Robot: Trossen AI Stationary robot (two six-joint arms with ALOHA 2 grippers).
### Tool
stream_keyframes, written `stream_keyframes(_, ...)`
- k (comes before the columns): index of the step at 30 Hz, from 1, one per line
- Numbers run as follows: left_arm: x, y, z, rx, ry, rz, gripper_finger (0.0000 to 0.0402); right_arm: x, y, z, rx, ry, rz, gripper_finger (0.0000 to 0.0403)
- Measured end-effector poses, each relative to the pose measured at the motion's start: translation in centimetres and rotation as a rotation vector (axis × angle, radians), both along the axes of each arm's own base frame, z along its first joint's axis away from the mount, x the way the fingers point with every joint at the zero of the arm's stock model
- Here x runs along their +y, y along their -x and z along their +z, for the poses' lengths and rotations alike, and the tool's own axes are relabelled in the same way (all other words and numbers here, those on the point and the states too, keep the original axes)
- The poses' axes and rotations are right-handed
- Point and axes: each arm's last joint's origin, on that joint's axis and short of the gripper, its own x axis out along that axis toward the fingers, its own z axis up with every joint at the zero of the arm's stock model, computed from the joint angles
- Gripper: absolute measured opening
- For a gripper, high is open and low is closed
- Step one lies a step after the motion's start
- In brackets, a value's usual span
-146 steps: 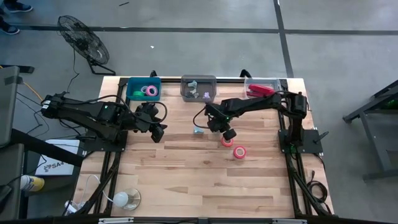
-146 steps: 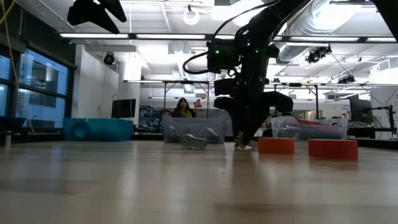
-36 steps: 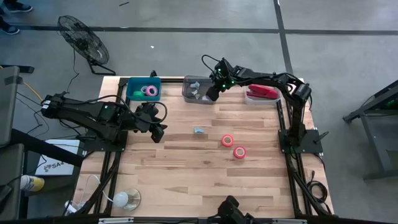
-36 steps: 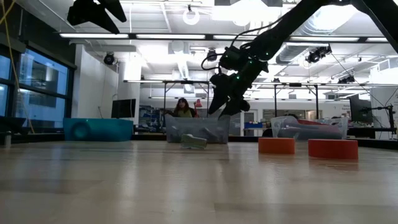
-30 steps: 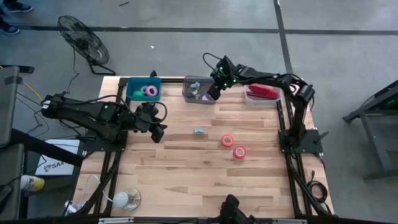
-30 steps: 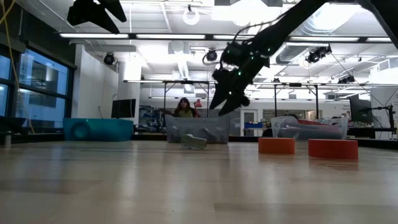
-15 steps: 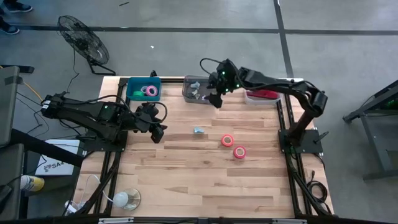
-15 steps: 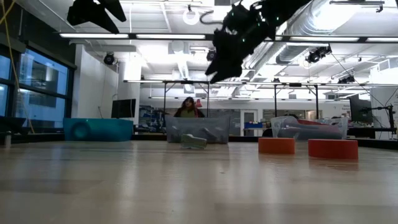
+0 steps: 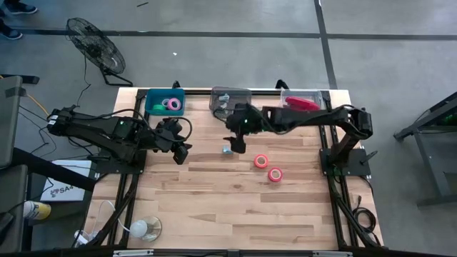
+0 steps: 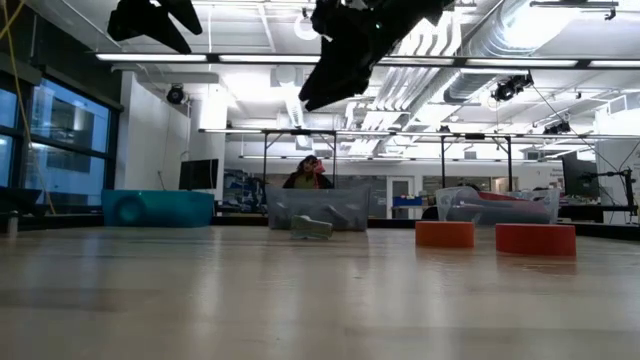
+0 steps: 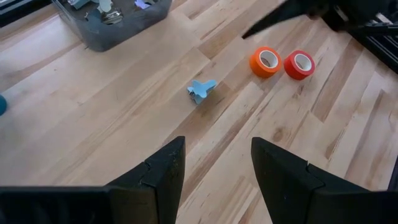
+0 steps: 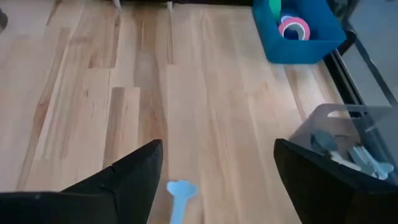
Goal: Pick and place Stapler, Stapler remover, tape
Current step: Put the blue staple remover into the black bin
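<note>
The right gripper (image 9: 236, 143) hangs above the table (image 9: 214, 207) with its fingers (image 12: 130, 174) spread wide and nothing between them, just over a small light-blue staple remover (image 9: 227, 149) that lies on the bare wood. Just behind it, at the table's far edge, stands a grey bin (image 9: 223, 100) holding several small pale and bluish items, too small to name. To that bin's right, a clear bin (image 9: 313, 95) contains the stapler (image 9: 301, 104), bright red and partly hidden by the right arm. To the grey bin's left, a blue bin (image 9: 154, 107) holds a pink tape roll (image 9: 172, 104) and a green roll beside it. On the open wood, nearer the front than the remover and toward the right, lie an orange tape roll (image 9: 261, 161) and a red tape roll (image 9: 275, 174), close together but apart. The left gripper (image 9: 180, 152) waits over the left side of the table, its fingers (image 11: 160, 177) parted and empty. In the low view a person (image 10: 308, 174) shows in the room beyond the grey bin.
</note>
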Motion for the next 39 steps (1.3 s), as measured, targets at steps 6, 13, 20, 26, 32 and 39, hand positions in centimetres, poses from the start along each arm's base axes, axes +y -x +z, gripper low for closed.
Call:
stream_keyframes(6, 0.0, 0.0, 0.0, 0.0, 0.0, 0.0, 0.0182, 2.6, -0.3, -0.4, 0.017, -0.032, -0.013, 0.0298)
stream_keyframes(13, 0.0, 0.0, 0.0, 0.0, 0.0, 0.0, 0.0182, 4.1, -1.3, -3.1, 0.112, -0.03, -0.009, 0.0298)
stream_keyframes(20, 0.0, 0.0, 0.0, 0.001, 0.004, -0.004, 0.0182, 4.4, -2.3, -7.2, 0.241, -0.047, -0.024, 0.0298)
stream_keyframes(26, 0.0, 0.0, 0.0, 0.001, 0.004, -0.004, 0.0182, 4.3, -2.9, -9.7, 0.308, -0.043, -0.031, 0.0298)
stream_keyframes(32, 0.0, 0.0, 0.0, 0.001, 0.004, -0.004, 0.0182, 4.0, -3.2, -12.0, 0.368, -0.002, -0.083, 0.0298)
stream_keyframes(39, 0.0, 0.0, 0.0, 0.001, 0.004, -0.005, 0.0182, 3.7, -3.8, -13.4, 0.358, 0.017, -0.102, 0.0298)
